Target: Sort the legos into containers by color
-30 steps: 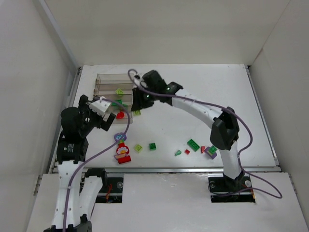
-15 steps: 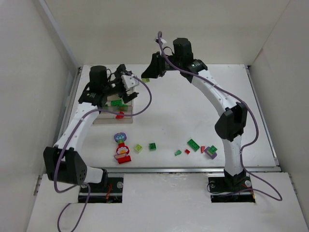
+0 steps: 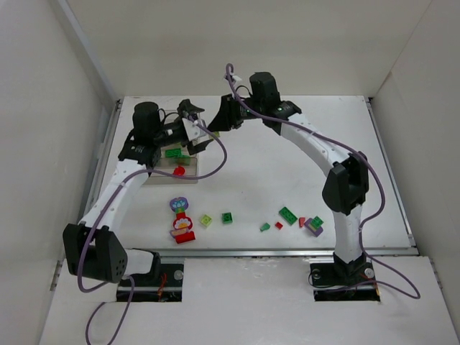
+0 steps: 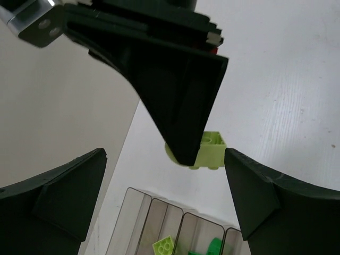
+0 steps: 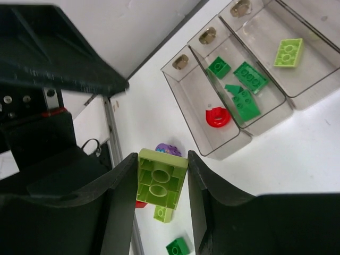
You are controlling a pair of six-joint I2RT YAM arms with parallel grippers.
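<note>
Between the right gripper's (image 3: 218, 119) fingers, 1 lime brick (image 5: 161, 185) is pinched in the air, the tray (image 5: 187, 109) below and aside; the left gripper (image 3: 192, 131), spread wide and empty, faces it.

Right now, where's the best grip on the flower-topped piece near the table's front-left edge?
Probably the white middle of the flower-topped piece, from straight above, jaws closing across its narrow width: it seems to lie flat, long axis running near-to-far.
</note>
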